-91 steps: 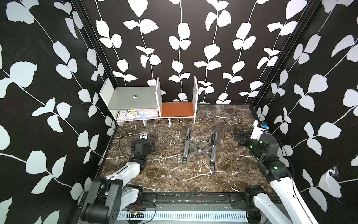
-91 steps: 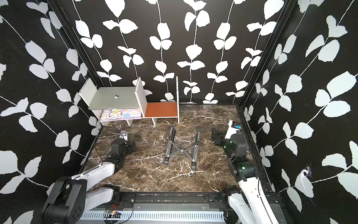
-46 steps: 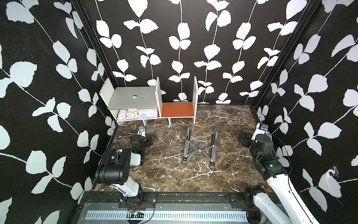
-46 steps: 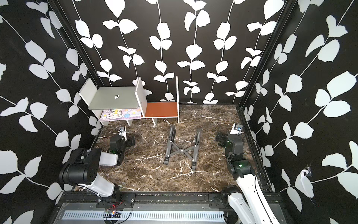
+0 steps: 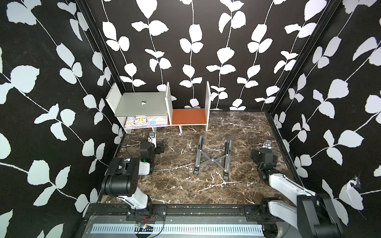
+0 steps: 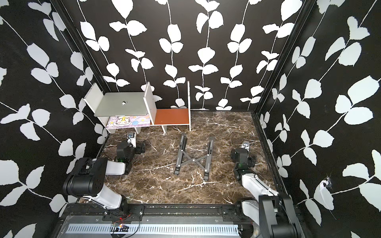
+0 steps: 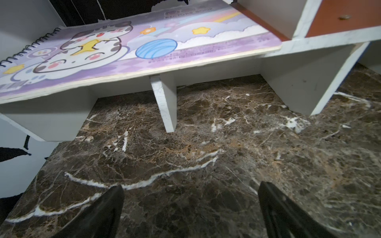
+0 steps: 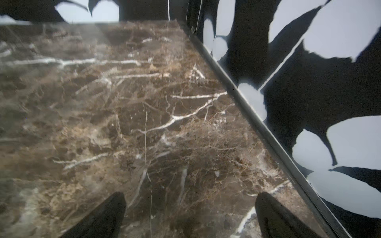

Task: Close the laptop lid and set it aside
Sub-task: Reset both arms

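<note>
Black fingers (image 7: 107, 208) of the left gripper (image 7: 190, 186) stand spread wide with nothing between them, low over the brown marble table (image 7: 206, 144). The right gripper (image 8: 190, 194) is spread just as wide and holds nothing, over bare marble just beside the leaf-patterned wall (image 8: 309, 82).

At 12 o'clock from the left gripper, near it, stand the legs of a white shelf (image 7: 299, 88). In both top views the shelf sits at 11 o'clock on the table, against the back wall. On the floor of its left bay lies a cat-picture notebook (image 5: 144, 121). Above the notebook, across that bay, lies the laptop (image 5: 142, 111), its lid (image 5: 152, 99) shut flat with the logo up. The right bay has an orange-brown floor (image 5: 188, 116).

A black folding stand (image 5: 212, 158) lies at the table's middle, at 3 o'clock from the left gripper and 9 o'clock from the right, well apart from both.
</note>
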Robot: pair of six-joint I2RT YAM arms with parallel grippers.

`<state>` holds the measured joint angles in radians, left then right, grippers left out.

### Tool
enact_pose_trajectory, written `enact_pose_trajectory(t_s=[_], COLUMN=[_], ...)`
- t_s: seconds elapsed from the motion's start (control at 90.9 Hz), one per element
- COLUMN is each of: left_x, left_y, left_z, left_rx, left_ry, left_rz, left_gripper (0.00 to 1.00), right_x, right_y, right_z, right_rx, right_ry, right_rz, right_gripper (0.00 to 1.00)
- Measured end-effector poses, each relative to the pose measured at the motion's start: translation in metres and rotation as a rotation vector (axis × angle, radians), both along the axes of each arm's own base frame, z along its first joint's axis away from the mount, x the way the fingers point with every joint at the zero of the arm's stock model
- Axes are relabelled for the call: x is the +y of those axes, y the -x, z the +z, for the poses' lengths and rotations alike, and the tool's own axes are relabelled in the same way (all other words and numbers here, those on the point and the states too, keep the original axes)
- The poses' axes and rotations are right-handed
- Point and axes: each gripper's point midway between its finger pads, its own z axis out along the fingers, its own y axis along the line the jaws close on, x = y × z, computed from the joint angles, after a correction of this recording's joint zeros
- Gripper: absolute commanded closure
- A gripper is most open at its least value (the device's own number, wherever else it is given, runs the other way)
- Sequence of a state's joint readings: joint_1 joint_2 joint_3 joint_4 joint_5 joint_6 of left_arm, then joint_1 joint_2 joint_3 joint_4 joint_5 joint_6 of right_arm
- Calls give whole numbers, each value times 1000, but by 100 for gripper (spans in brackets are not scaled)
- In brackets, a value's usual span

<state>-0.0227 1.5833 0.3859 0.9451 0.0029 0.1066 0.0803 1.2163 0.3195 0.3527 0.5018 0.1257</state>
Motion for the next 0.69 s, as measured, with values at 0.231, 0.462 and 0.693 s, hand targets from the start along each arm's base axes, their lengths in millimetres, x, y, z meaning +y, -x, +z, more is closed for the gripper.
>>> enact_pose_trajectory(t_s=[0.231, 0.462, 0.693], left_x=[-1, -1, -1], left_y=[0, 0, 0], left_z=[0, 0, 0], left_rx=[0, 1, 1], left_ry=[0, 0, 0], left_rz=[-8, -8, -8], left_gripper=[1, 1, 1], right_x=[14, 21, 23], right_y=[-50, -60, -63], right_z=[-12, 6, 15], right_rx=[-101, -196, -234], right_ry=[-22, -32, -27], right_rz=[116, 164, 173], right_gripper=[3, 0, 0])
